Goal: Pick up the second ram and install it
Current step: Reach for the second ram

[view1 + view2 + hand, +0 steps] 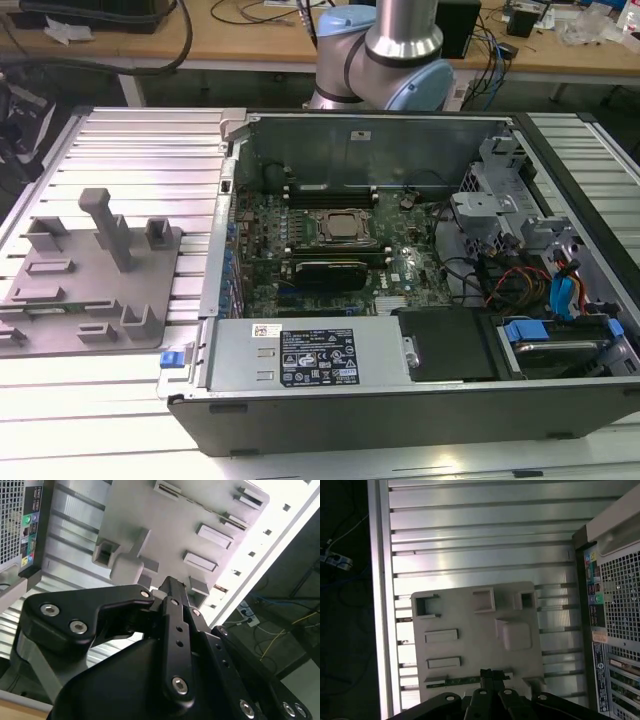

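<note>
Over the grey holder tray point(470, 645), closed jaws hang near one ram point(457, 681).

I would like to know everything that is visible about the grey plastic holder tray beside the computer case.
The grey holder tray is a flat plate with rounded corners, and it looks like matte plastic. It bears several raised rectangular pockets and one tall post. It lies flat on the ribbed metal table, at the exterior view's left of the open computer case. A thin green ram stick sits in a slot along one edge, and the gripper hangs above the tray.
</note>
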Controlling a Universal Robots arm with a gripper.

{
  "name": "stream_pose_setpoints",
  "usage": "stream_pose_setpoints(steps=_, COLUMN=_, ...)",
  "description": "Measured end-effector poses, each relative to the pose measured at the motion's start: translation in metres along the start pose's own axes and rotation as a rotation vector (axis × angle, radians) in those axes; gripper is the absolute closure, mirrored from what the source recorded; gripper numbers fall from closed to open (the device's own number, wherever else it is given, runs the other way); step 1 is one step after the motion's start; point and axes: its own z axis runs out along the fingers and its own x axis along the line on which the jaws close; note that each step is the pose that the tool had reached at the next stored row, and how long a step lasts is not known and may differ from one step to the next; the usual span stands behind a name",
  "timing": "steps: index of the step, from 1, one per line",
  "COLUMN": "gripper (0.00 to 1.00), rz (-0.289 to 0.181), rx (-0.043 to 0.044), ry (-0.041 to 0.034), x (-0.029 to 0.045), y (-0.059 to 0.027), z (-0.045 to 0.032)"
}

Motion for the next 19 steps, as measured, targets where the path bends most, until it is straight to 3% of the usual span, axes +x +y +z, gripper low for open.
stream_pose_setpoints(steps=4, gripper=0.92, rz=0.0, rx=0.0, ry=0.0001, x=0.0039, y=-0.0103, z=0.0054)
stream_pose_setpoints(steps=11, gripper=0.92, rz=0.0, rx=0.0, ry=0.0, x=0.0112, y=-0.0288, z=0.0242)
stream_pose_setpoints(steps=19, gripper=0.92, rz=0.0, rx=0.0011, ry=0.002, x=0.0137, y=-0.0361, z=0.0341)
